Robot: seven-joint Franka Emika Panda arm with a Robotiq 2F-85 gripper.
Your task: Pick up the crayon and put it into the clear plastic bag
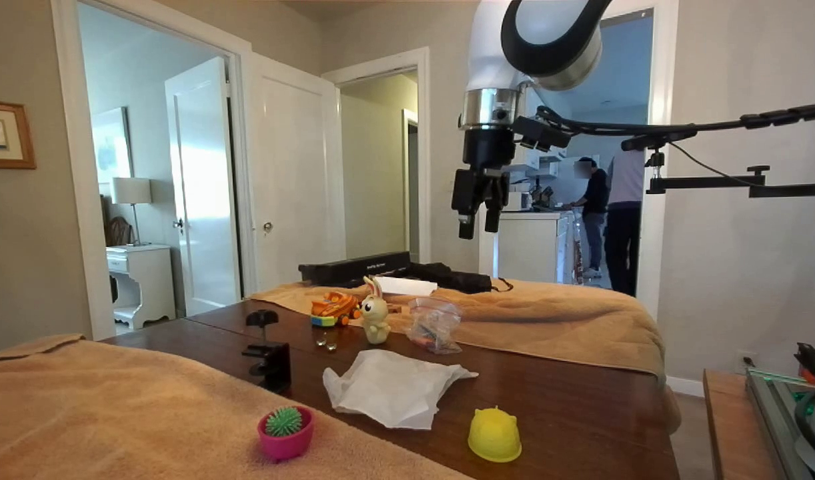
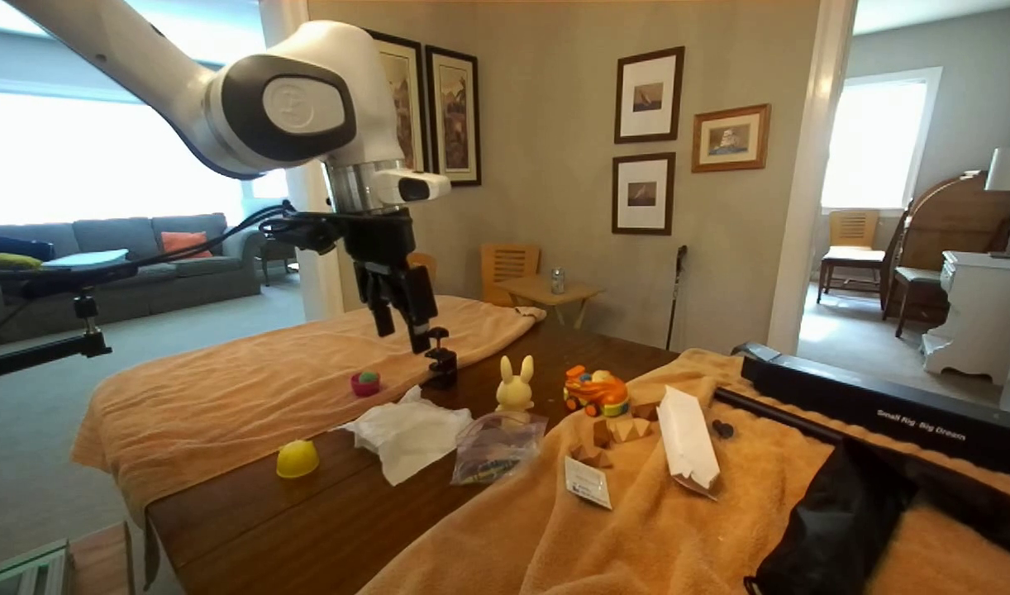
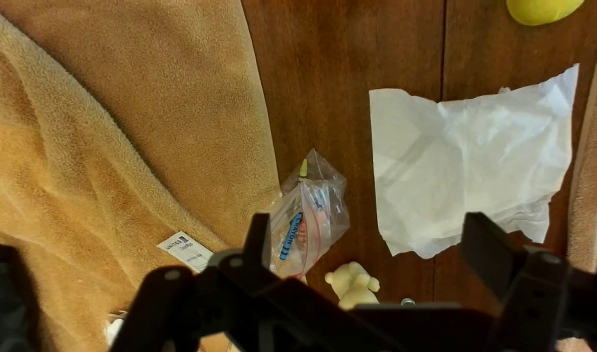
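The clear plastic bag (image 3: 333,210) with a red zip line lies on the dark table beside the towel; it shows in both exterior views (image 1: 435,327) (image 2: 497,450). A blue crayon (image 3: 291,236) lies at the bag in the wrist view; I cannot tell whether it is inside or on top. A red crayon (image 3: 302,230) shows blurred through the plastic, and a yellow-green crayon tip (image 3: 304,168) shows at the bag's far end. My gripper (image 3: 369,222) is open and empty, its fingers wide apart. It hangs high above the table in both exterior views (image 1: 479,228) (image 2: 403,337).
White crumpled paper (image 1: 394,387) lies near the bag. A rabbit toy (image 1: 375,320) and an orange toy vehicle (image 2: 596,390) stand beside it. A black clamp (image 1: 271,360), a yellow cup (image 1: 494,435) and a pink cup (image 1: 286,440) stand around. Orange towels (image 2: 637,537) cover both table sides.
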